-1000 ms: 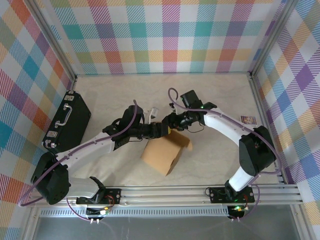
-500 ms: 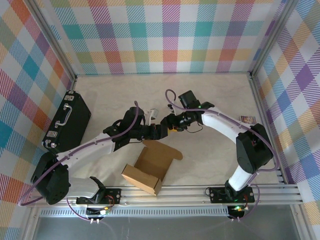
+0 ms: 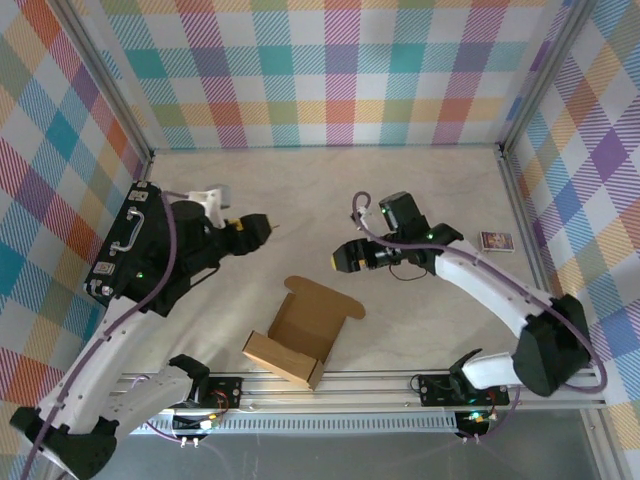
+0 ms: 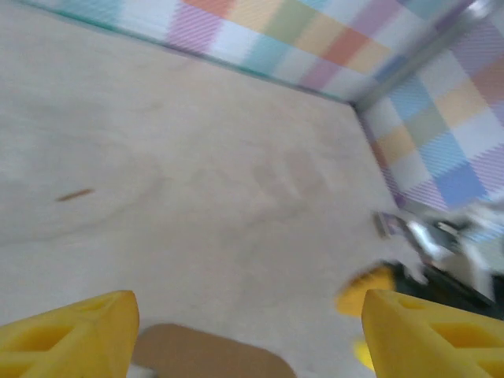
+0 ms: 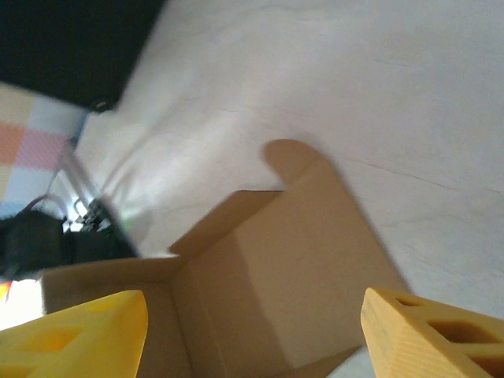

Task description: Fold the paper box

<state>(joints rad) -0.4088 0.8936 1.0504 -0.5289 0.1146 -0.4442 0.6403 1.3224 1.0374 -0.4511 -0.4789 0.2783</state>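
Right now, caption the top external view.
Left end effector and right end effector open, clear of the open-lidded paper box.

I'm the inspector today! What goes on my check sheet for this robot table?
Surface: pale table, no spills seen.
Job's things: brown box, open with its lid flap back, near the front rail.
Clutter: black case by the left wall; small packet by the right wall.
Grippers: left pincer open, holding nothing; right pincer open, holding nothing; both apart from the box.
Cables: purple cables run along both arms, none on the box.
Surroundings: checked walls on three sides.
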